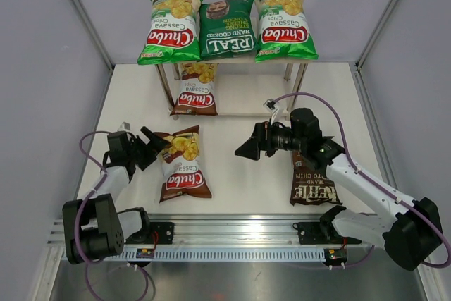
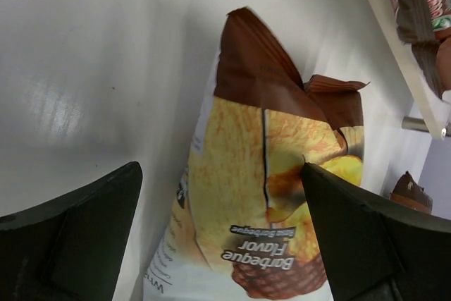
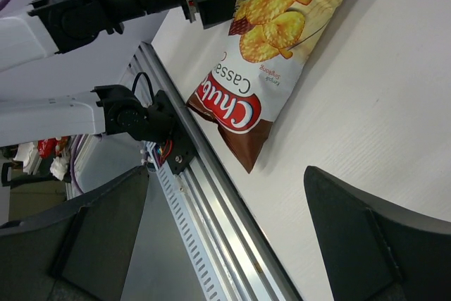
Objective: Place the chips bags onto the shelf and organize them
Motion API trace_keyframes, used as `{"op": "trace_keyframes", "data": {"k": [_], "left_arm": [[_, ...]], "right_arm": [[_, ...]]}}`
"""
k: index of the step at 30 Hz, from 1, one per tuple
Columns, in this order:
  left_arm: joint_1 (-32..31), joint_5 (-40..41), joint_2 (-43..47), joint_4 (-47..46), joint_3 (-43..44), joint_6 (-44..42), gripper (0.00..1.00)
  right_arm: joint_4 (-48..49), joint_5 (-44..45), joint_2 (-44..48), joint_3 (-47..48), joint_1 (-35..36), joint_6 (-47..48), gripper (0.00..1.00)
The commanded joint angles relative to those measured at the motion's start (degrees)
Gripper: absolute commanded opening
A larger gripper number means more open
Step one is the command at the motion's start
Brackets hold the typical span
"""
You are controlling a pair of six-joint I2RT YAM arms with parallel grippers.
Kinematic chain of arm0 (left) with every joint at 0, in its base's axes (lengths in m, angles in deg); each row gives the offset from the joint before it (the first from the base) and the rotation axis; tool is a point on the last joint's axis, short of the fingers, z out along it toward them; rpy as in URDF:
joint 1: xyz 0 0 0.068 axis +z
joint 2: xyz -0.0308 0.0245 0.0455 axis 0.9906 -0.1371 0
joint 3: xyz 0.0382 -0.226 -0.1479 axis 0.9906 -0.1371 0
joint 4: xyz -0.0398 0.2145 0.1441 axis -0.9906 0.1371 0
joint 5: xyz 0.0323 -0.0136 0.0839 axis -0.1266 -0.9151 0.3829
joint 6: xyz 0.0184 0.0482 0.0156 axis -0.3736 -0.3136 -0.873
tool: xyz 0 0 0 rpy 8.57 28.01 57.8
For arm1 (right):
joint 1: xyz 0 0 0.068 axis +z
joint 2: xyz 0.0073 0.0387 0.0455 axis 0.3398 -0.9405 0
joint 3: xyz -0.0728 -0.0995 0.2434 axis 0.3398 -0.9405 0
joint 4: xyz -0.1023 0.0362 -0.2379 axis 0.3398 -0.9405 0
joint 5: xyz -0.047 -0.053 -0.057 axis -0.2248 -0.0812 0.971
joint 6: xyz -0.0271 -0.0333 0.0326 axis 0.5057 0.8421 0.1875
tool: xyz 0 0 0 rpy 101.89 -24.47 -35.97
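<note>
**Shelf.** The 2-tier shelf of pale wood-grain boards and metal legs [image 1: 246, 95] stood at the far edge of the white worktop [image 1: 246, 195].
- The top board carried 3 glossy bags in a row: a light-green Chuba bag [image 1: 169, 29] at the left end, the dark-green REAL bag [image 1: 227, 27] in the centre and a second light-green Chuba bag [image 1: 284, 25] at the right end.
- 1 brown Chuba bag [image 1: 195, 89] lay at the lower board's left end, apparently leaving room for 2 more.

**Left side.** A second brown Chuba bag [image 1: 182, 166] lay flat toward the near-left corner. The left gripper [image 1: 156, 147], spread wide and empty, sat at its upper-left corner, seemingly lined up to grasp it.

**Right side.** The dark-brown Kettle bag [image 1: 313, 187] lay toward the near-right corner, partly under the right arm. The right gripper [image 1: 248, 147] hung spread and empty over the worktop's centre.
</note>
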Motion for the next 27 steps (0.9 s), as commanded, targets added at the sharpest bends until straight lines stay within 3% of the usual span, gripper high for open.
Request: {"op": "trace_keyframes", "data": {"k": [1, 8, 16, 22, 27], "left_arm": [[1.3, -8.6, -2.8, -17.9, -4.7, 0.9, 0.99], [1.9, -11.4, -8.6, -31.5, -11.6, 6.1, 0.98], [2.0, -6.4, -2.1, -39.3, -19.4, 11.7, 0.65], [2.0, -2.6, 12.4, -29.5, -19.9, 14.7, 0.38], [2.0, 3.1, 26.4, -9.3, -16.4, 15.7, 0.23]], "right_arm": [[1.5, -3.2, 1.0, 0.6, 0.3, 1.8, 1.0], [7.0, -5.5, -1.0, -0.8, 0.3, -0.3, 0.99], [8.0, -5.0, -1.4, -1.8, 0.3, -1.5, 0.99], [8.9, -3.6, -0.7, -3.4, 0.3, -3.5, 0.99], [13.5, -0.8, -1.3, -8.2, 0.3, -8.4, 0.99]]}}
